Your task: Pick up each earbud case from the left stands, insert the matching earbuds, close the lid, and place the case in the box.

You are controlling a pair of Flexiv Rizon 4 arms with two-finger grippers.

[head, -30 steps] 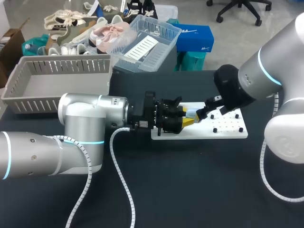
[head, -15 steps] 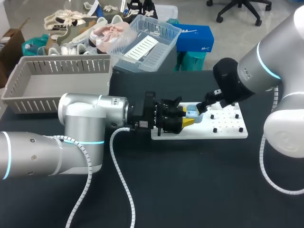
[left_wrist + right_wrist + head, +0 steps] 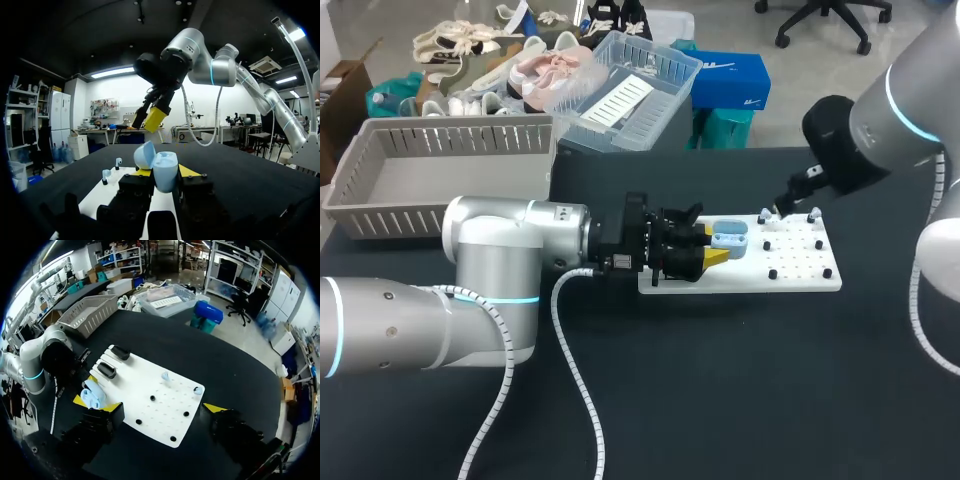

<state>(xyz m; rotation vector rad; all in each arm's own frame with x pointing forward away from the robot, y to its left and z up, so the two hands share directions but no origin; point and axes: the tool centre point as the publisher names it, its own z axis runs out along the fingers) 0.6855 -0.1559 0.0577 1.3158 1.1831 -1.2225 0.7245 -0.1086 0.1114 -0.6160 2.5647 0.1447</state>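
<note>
The pale-blue plastic earbud case (image 3: 729, 238), lid open, sits grasped in the left tool (image 3: 165, 174); the released right tool (image 3: 164, 409) probably must next pick a small blue earbud (image 3: 165, 375) off the white board (image 3: 800, 276).

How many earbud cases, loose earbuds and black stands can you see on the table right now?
earbud case: 1
loose earbuds: 2
black stands: 2
Total: 5
</note>
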